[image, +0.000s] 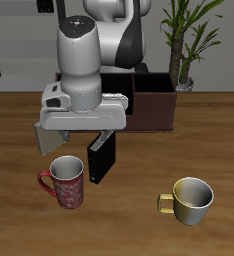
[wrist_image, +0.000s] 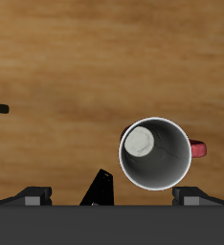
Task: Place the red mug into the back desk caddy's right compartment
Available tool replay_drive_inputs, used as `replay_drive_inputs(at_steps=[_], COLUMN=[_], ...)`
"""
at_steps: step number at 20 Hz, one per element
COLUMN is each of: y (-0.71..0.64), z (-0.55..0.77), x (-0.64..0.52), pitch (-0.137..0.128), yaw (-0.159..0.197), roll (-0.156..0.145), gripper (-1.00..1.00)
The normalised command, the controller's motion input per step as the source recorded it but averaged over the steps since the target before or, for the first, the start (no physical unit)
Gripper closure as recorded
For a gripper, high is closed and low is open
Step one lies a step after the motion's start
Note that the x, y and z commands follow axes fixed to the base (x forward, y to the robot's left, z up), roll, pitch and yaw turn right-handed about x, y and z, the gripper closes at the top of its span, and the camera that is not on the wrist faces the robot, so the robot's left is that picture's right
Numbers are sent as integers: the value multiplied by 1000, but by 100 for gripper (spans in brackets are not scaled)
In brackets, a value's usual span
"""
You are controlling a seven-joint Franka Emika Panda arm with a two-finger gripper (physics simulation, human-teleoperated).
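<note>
End effector (image: 69, 150) hangs wide above red mug (image: 65, 184), bare table (image: 129, 215) around its rim.

from the front, the arm (image: 89, 60) covers most of the caddy (image: 154, 100), but we can make out a divider. we cannot see the jaws' tips there. the wrist view's edge cuts off the black box (wrist_image: 100, 189), and the mug (wrist_image: 158, 153) hides most of its own handle (wrist_image: 197, 149).

Red mug (wrist_image: 158, 153) stands upright on the wooden table (wrist_image: 76, 67).
</note>
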Motion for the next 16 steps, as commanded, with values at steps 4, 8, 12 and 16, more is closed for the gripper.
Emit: replay_drive_inputs(at_steps=[4,8,12,16], y=[130,-60,-114,-135], z=[-186,-149,-61,-173], x=[58,10,-15,29], pitch=[12,-40,-41,-23], yaw=[-1,2,-53,-24], roll=[14,10,-7,-26], gripper=[-100,-100,-100,-100])
